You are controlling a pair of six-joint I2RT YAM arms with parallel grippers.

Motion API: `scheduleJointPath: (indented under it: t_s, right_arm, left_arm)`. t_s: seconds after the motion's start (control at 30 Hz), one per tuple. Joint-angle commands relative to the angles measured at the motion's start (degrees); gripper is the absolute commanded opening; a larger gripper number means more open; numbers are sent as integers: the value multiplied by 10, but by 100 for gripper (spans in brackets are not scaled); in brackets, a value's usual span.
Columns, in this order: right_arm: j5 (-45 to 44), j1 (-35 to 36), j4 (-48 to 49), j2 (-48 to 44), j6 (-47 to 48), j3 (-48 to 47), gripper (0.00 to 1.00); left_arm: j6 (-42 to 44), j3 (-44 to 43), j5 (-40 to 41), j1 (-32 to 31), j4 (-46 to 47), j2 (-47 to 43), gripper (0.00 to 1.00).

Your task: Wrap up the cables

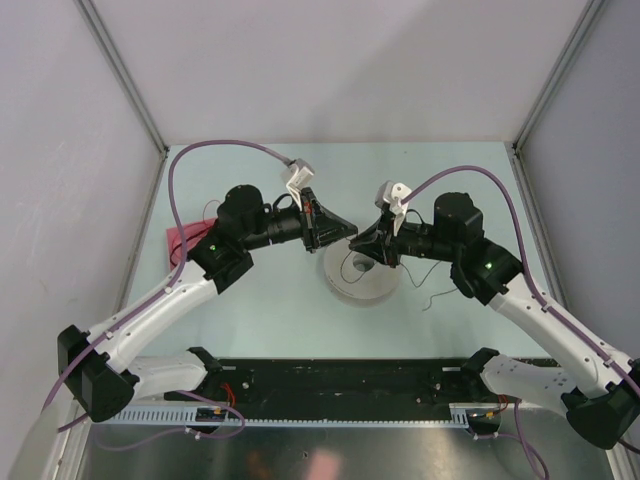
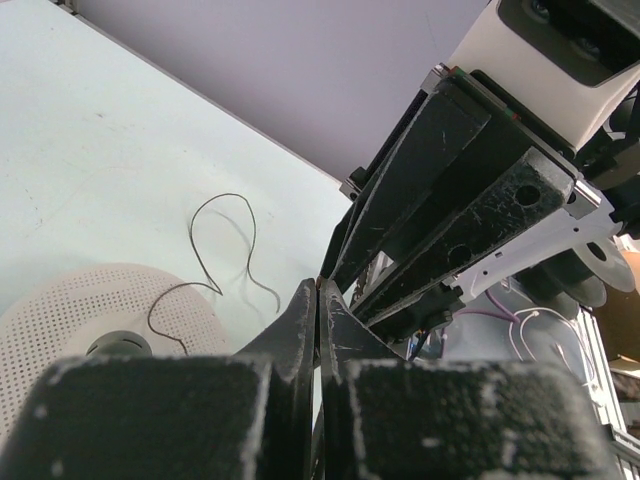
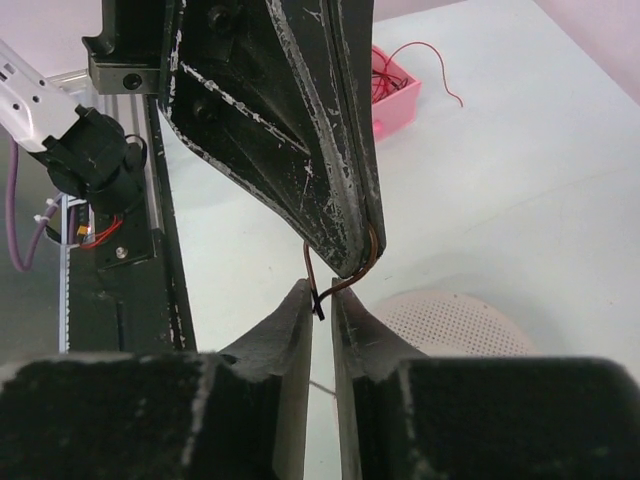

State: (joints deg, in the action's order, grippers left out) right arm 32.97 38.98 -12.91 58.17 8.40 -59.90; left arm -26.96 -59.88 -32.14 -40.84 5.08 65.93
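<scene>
A thin brown cable [image 3: 309,265] with a black end hangs from my left gripper [image 3: 352,268], which is shut on it above the pale perforated spool [image 1: 362,285]. My right gripper [image 3: 322,292] faces it tip to tip. Its jaws stand a narrow gap apart, and the cable's black end sits in that gap. In the top view both grippers meet over the spool, left [image 1: 351,231] and right [image 1: 361,244]. In the left wrist view my left gripper [image 2: 318,287] shows pressed shut. The same cable [image 2: 249,245] curls on over the spool [image 2: 70,305] onto the table.
A pink tray [image 3: 398,92] with red wire strands sits at the far left of the table [image 1: 180,243]. A loose stretch of the cable lies right of the spool. The black base rail [image 1: 340,385] runs along the near edge.
</scene>
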Motion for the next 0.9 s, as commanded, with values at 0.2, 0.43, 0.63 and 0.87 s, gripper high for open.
scheduleJointPath:
  t_s: [0.2, 0.43, 0.63, 0.87]
  right_arm:
    - [13, -9, 25, -1, -19, -10, 2]
    - [37, -57, 31, 0, -61, -9, 0]
    - [54, -77, 23, -8, -55, -6, 0]
    - [49, -162, -53, -25, 13, -6, 0]
  left_arm:
    - [-5, 12, -7, 3, 30, -15, 0]
    - [-29, 35, -5, 11, 47, -26, 0]
    - [-54, 36, -44, 41, 56, -27, 51]
    - [-20, 61, -39, 117, -19, -12, 67]
